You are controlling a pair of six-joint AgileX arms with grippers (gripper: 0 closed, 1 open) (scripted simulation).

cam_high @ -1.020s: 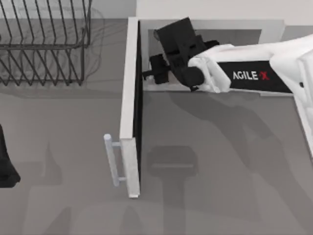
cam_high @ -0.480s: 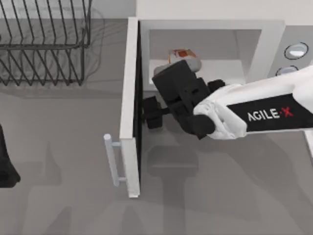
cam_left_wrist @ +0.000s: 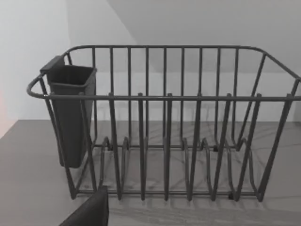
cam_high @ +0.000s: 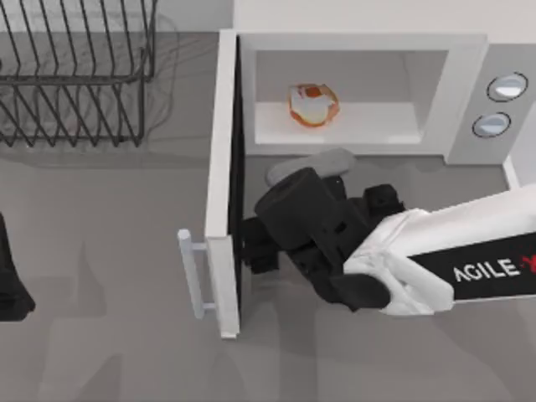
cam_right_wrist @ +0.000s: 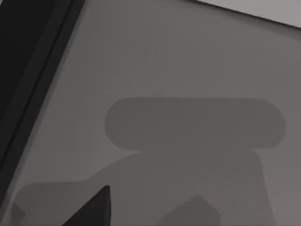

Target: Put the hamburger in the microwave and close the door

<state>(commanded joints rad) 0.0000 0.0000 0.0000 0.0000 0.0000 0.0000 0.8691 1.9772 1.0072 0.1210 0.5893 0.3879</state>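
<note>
Hamburger [cam_high: 314, 104] inside microwave [cam_high: 469, 79], upper centre; door [cam_high: 223, 167] open; right gripper [cam_high: 255, 247] at centre, grip state indiscernible.

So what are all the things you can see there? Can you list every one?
Small round orange-brown hamburger with a cream top: one, inside the microwave, on its floor.
Big white box microwave with two round silver knobs: one, at the back of the table, right of the middle.
Tall white door with a silver bar handle: one, standing wide open at the microwave's left side.
Black wire dish rack with a dark grey cup on its end: one, at the table's back left.
Grey table: one, under everything.
Right hand: one, black, in front of the microwave, close to the door's inner face.
Left hand: one, black, parked at the table's left edge.
</note>
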